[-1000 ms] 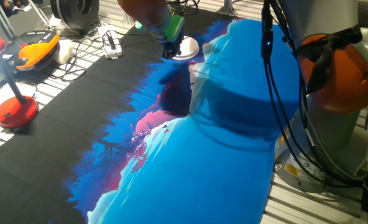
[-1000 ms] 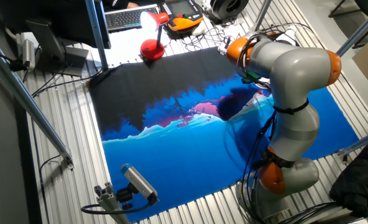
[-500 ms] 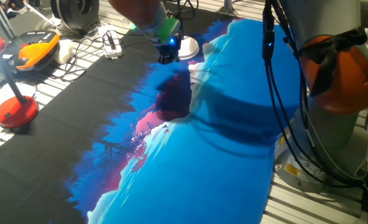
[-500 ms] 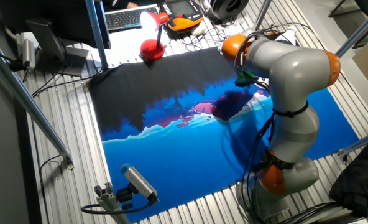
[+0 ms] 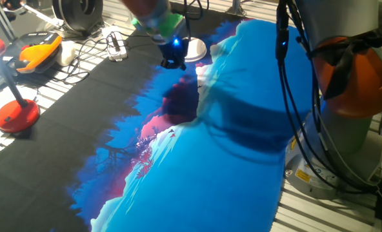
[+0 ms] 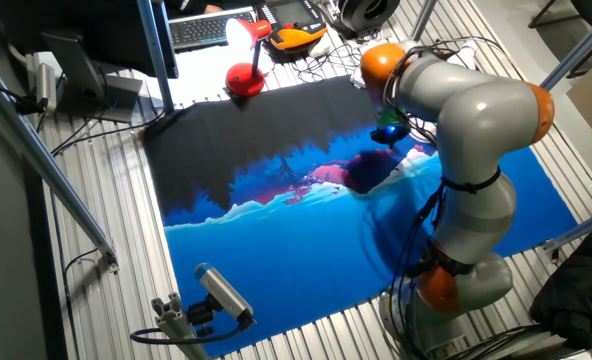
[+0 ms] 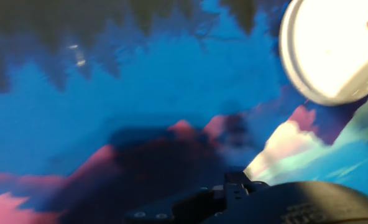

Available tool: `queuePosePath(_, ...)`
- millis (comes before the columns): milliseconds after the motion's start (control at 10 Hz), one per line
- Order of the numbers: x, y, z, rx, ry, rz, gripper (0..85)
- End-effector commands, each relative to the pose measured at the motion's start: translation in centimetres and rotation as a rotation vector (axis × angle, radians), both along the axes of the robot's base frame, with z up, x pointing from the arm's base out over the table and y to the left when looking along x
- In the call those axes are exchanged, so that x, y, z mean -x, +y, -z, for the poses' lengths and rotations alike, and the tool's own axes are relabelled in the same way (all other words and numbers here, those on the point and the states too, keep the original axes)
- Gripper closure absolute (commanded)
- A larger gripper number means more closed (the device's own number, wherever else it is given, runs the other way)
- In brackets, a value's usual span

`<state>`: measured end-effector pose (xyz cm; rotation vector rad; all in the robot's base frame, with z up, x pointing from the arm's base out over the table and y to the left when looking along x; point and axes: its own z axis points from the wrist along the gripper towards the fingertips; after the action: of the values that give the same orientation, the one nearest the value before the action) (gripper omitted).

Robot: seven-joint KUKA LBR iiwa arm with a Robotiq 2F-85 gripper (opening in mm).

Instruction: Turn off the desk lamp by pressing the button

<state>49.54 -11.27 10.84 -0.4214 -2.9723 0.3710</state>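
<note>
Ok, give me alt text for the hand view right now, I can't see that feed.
A round white disc fills the upper right corner, cut off by the frame edge. Below and left lies the blue and pink mat, blurred. Dark gripper hardware shows at the bottom edge.

Red lamp (image 5: 13, 109) lit at blue-black mat (image 5: 210, 167) edge; orange device (image 5: 39, 51), keyboard (image 6: 198, 30) behind.
</note>
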Motion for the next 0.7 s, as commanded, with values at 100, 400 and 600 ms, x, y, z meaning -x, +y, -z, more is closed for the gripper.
queuePosePath(100,0.15,0.2,-0.2,-0.138,-0.045,0.044,85.0)
queuePosePath(400,0.59,0.1,-1.0,-0.186,-0.066,0.063,85.0)
queuePosePath(600,0.88,-0.1,-1.5,-0.152,-0.062,0.034,85.0)
